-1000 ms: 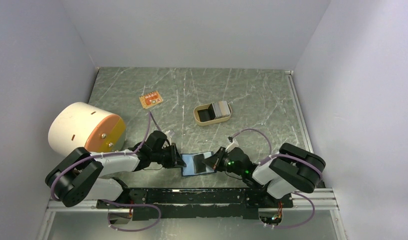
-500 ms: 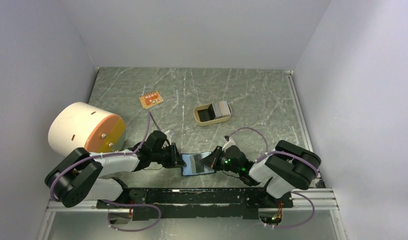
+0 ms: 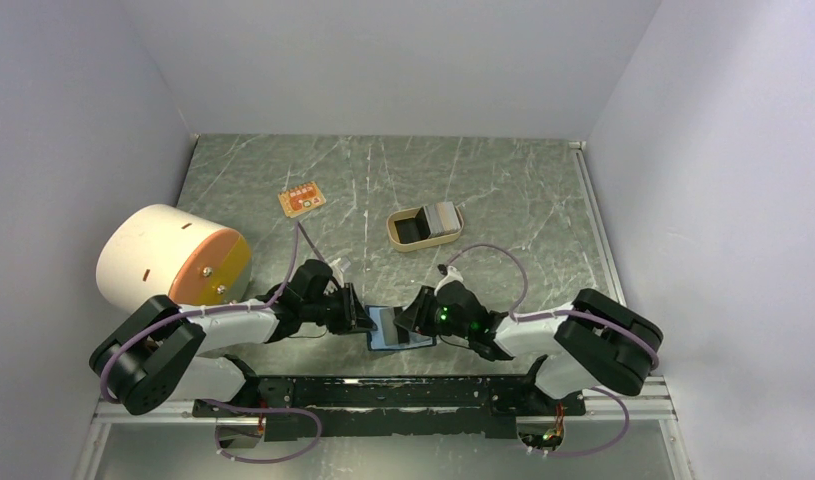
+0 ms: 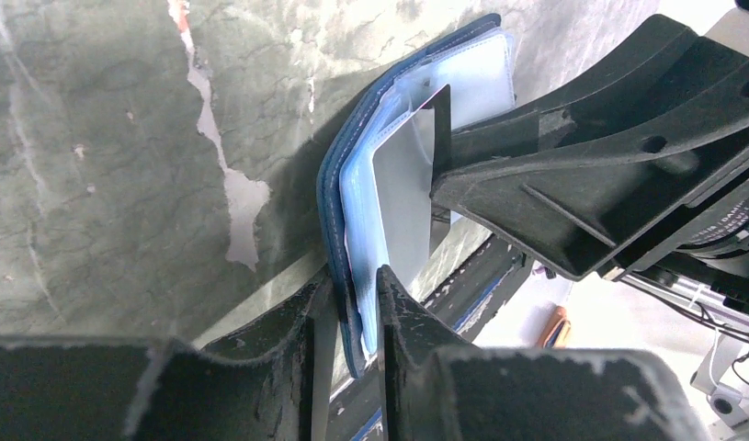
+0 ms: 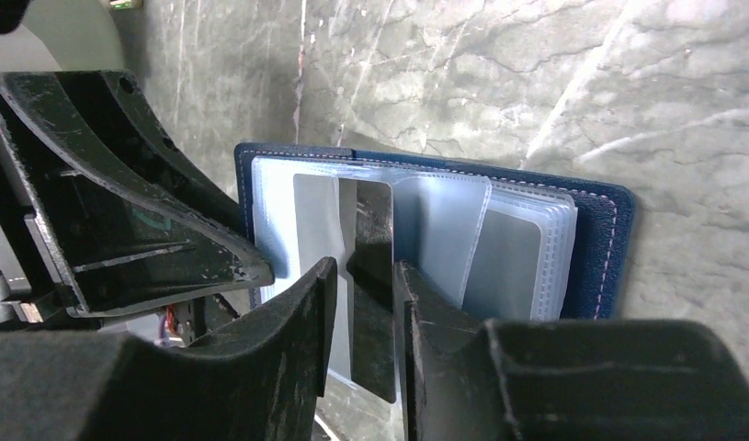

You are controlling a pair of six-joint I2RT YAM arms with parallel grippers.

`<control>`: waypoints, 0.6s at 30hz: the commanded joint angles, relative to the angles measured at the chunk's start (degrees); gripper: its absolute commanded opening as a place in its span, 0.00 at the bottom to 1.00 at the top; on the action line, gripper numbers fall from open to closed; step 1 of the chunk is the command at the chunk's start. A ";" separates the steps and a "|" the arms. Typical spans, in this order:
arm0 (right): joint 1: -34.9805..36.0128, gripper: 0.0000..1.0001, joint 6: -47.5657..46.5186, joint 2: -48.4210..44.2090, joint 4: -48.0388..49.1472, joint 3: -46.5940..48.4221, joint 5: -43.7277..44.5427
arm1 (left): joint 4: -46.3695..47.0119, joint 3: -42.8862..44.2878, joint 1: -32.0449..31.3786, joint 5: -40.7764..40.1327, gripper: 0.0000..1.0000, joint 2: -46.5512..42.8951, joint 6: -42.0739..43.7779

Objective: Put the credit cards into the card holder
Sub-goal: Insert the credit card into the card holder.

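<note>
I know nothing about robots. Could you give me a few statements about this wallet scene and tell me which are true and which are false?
1. The left fingers pinch one edge of the card holder. True.
2. The card holder is folded shut. False: it is spread open, with its clear pockets showing.
3. A dark card stands between the right fingers, at the holder's pockets. True.
4. The tan tray is empty. False: grey cards lie in its right half.
5. The orange board sits inside the tray. False: it lies on the table, apart from the tray and to its left.
</note>
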 commanded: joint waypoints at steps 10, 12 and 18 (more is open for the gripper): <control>0.45 0.34 -0.21 2.67 6.79 -4.06 -6.17 | 8.06 -2.00 0.06 3.96 0.30 -0.82 -2.63; 0.43 0.40 0.24 3.26 7.96 -4.45 -6.40 | 8.84 -2.27 0.08 4.29 0.29 -0.25 -2.82; 0.42 0.45 -2.95 -0.75 -3.56 -2.54 -2.09 | 9.48 -2.61 0.05 3.91 0.27 0.10 -3.29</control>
